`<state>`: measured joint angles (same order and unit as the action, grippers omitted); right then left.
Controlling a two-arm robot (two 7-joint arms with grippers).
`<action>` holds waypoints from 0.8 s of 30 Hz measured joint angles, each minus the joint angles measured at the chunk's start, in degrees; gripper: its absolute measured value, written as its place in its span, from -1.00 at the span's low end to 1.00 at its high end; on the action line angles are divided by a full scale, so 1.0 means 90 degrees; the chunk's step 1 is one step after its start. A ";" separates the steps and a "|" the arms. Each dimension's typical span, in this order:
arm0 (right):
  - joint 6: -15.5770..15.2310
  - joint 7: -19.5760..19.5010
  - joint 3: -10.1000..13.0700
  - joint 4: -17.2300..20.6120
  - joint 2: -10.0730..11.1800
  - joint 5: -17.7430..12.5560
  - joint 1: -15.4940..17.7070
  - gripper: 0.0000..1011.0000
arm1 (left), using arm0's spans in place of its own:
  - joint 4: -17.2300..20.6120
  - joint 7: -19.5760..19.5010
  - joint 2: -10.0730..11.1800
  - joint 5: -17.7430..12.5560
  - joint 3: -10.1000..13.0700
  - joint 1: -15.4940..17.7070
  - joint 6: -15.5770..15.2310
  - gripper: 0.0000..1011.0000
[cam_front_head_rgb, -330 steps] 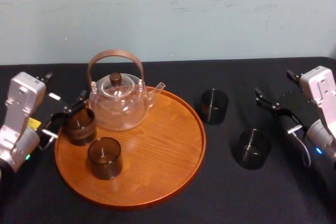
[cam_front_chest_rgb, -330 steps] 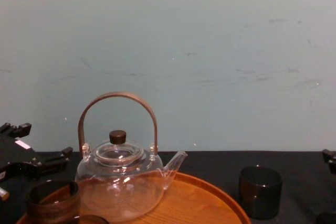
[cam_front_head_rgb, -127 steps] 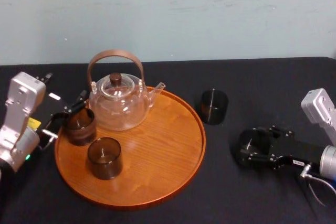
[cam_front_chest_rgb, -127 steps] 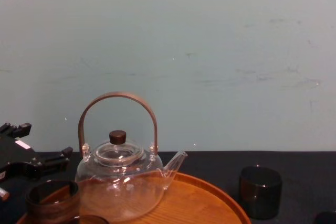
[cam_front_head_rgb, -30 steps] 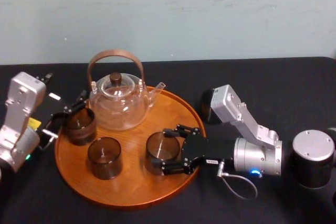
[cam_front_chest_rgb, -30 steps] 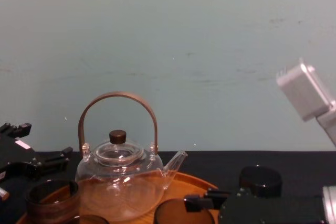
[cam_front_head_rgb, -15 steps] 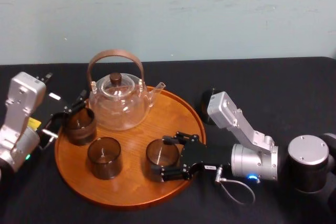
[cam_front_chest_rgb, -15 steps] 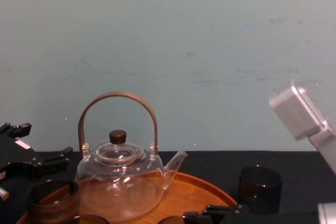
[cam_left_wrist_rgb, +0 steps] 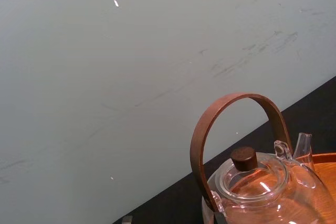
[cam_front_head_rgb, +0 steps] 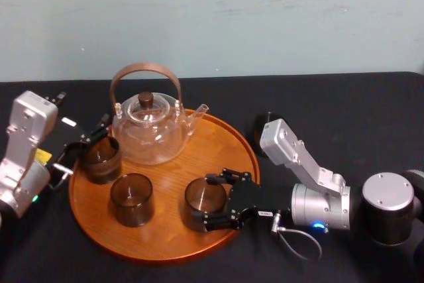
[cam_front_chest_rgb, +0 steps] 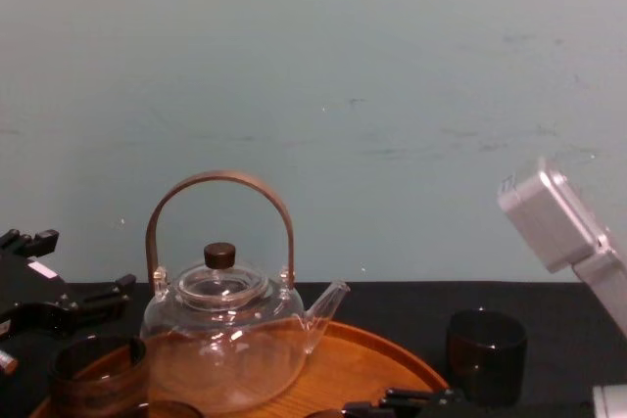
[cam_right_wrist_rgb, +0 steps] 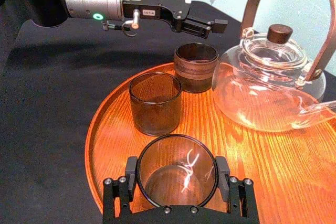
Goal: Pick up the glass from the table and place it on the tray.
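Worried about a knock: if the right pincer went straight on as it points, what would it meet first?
The right pincer grips the glass; beyond it, probably the other tumbler on the tray. Left pincer sits beside the tray.

1. Right arm (cam_front_head_rgb: 317, 205): silver boxy housing (cam_front_head_rgb: 281, 142), round grey joint cap (cam_front_head_rgb: 386, 193), blue light (cam_front_head_rgb: 317, 225), thin grey cable (cam_front_head_rgb: 298, 243) looping at 5 o'clock.
2. Right claw (cam_front_head_rgb: 209, 201): black, with silver screws (cam_right_wrist_rgb: 164, 210).
3. Left arm (cam_front_head_rgb: 26, 144), at 9 o'clock: silver, with a green light (cam_front_head_rgb: 33, 198) and a yellow label (cam_front_head_rgb: 42, 157); left claw (cam_front_head_rgb: 84, 147) is black.

The glass (cam_front_head_rgb: 200, 201) is smoky grey-brown, the tray (cam_front_head_rgb: 165, 233) orange-brown with wood grain, the teapot (cam_front_head_rgb: 149, 138) clear with a brown handle, the table (cam_front_head_rgb: 331, 101) black.
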<state>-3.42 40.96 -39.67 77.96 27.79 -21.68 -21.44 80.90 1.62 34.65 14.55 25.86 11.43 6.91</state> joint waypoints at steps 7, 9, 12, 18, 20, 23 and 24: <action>-0.0001 0.0000 0.0004 0.0003 0.0000 -0.0013 0.0004 0.90 | 0.0000 0.0000 0.0000 0.0000 0.0000 0.0000 0.0000 0.98; -0.0002 0.0000 0.0005 0.0004 0.0000 -0.0015 0.0005 0.97 | 0.0000 0.0000 0.0000 0.0000 0.0000 0.0000 0.0000 0.98; -0.0004 0.0002 0.0007 0.0003 0.0000 -0.0018 0.0004 0.98 | 0.0000 0.0000 0.0000 0.0000 0.0000 0.0000 0.0000 0.98; -0.0006 0.0004 0.0010 0.0004 0.0000 -0.0020 0.0005 0.98 | 0.0000 0.0000 0.0000 0.0000 0.0000 0.0000 0.0000 0.98; -0.0007 0.0005 0.0011 0.0004 0.0000 -0.0021 0.0005 0.98 | 0.0000 0.0000 0.0000 0.0000 0.0000 0.0000 0.0000 0.98; -0.0009 0.0007 0.0012 0.0003 0.0000 -0.0023 0.0005 0.98 | 0.0000 0.0000 0.0000 0.0000 0.0000 0.0000 0.0000 0.98; -0.0009 0.0007 0.0012 0.0004 0.0000 -0.0024 0.0005 0.98 | 0.0000 0.0000 0.0000 0.0000 0.0000 0.0000 0.0000 0.98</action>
<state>-3.50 41.02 -39.56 78.00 27.79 -21.89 -21.40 80.90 1.62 34.65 14.55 25.86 11.43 6.91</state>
